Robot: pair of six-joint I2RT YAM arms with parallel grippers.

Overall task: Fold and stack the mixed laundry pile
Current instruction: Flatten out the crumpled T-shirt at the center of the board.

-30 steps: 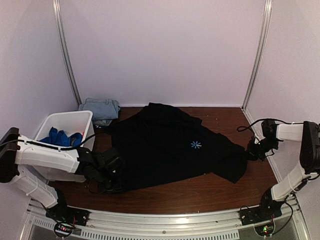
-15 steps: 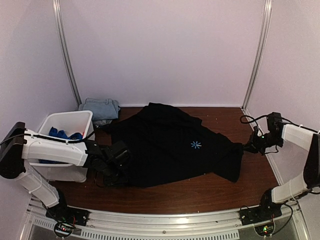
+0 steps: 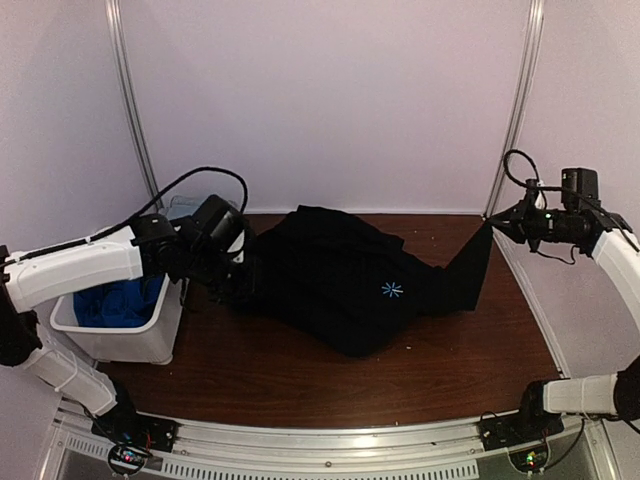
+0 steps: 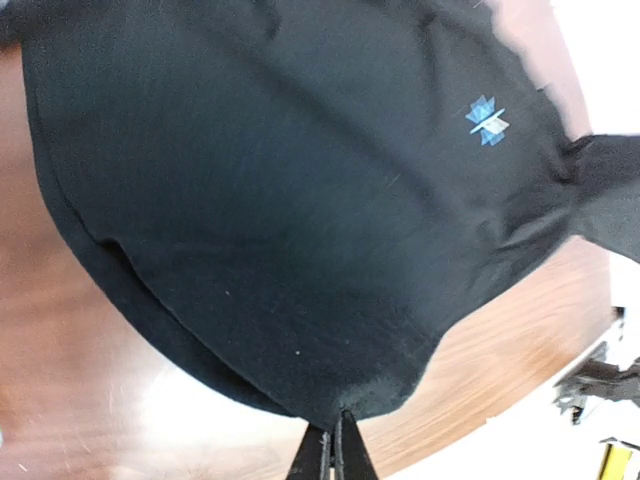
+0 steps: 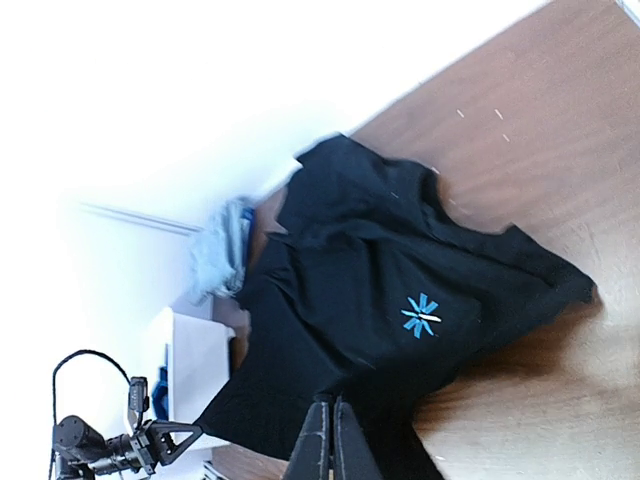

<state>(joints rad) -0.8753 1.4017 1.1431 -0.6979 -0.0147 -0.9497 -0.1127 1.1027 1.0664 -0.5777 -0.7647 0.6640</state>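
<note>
1. The left gripper (image 4: 335,452) is clenching the black cloth's (image 3: 340,280) hem just right of the white bin (image 3: 110,342), its fingers cut off by the wrist view's edge.
2. The right gripper (image 3: 493,224), well away from the bin, is pinching a raised corner of the cloth.
3. Royal-blue fabric (image 3: 120,300) is lying inside the bin.
4. Denim (image 5: 215,250) is sitting behind the bin, mostly hidden from above by the left arm (image 3: 80,268).

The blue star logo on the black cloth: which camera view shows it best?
Right wrist view: the logo is largest and crisp, each spoke distinct on the black cloth. The top view shows it small but whole; the left wrist view shows it blurred, spokes merged.
</note>
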